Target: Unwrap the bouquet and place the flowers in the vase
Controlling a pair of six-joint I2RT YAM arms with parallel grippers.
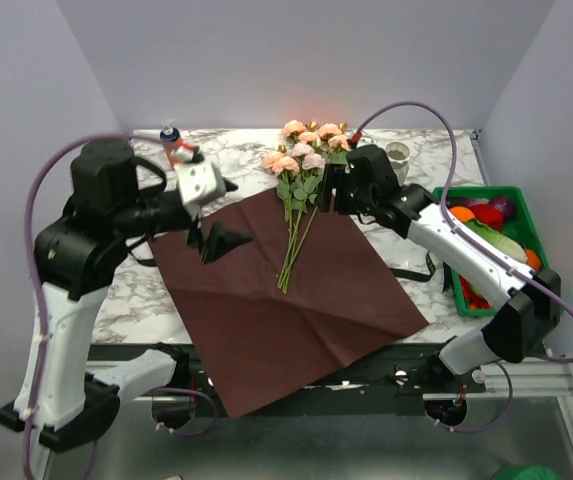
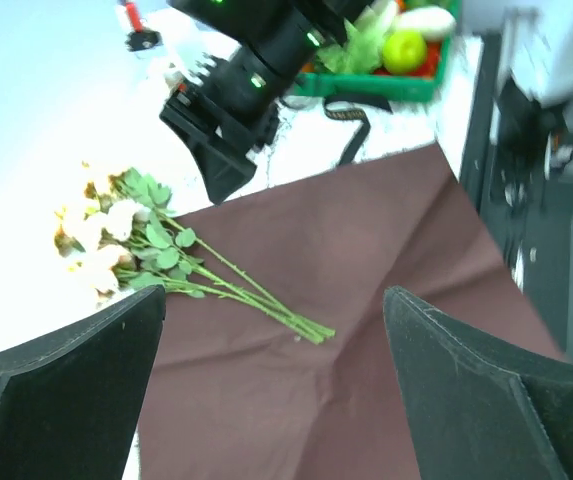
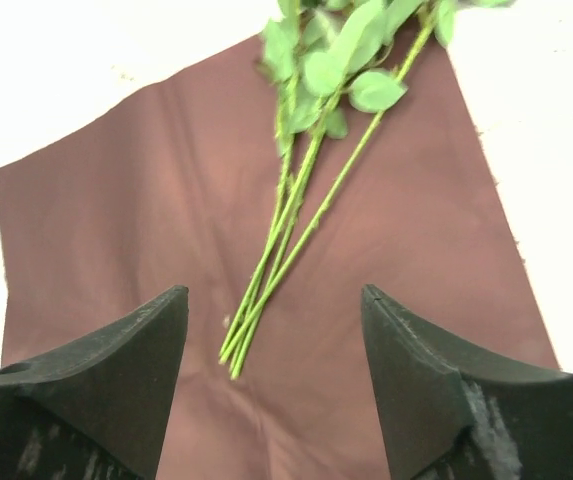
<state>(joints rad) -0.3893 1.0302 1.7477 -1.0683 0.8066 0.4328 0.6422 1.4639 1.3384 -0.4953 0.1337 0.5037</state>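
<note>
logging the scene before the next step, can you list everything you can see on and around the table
flowers: one bunch, peach-pink heads, green stems; heads on marble, stems on the paper
paper: one sheet, dark red, spread flat mid-table
ribbon: one, black, by the paper's right edge
bottle: one, small, blue cap, far left
cup: one, clear, far right
crate: one, green, right side
toy produce: several, mixed colours, in the crate
table: one, white marble
left gripper: open, empty, above the paper
right gripper: open, empty, above the stems
</note>
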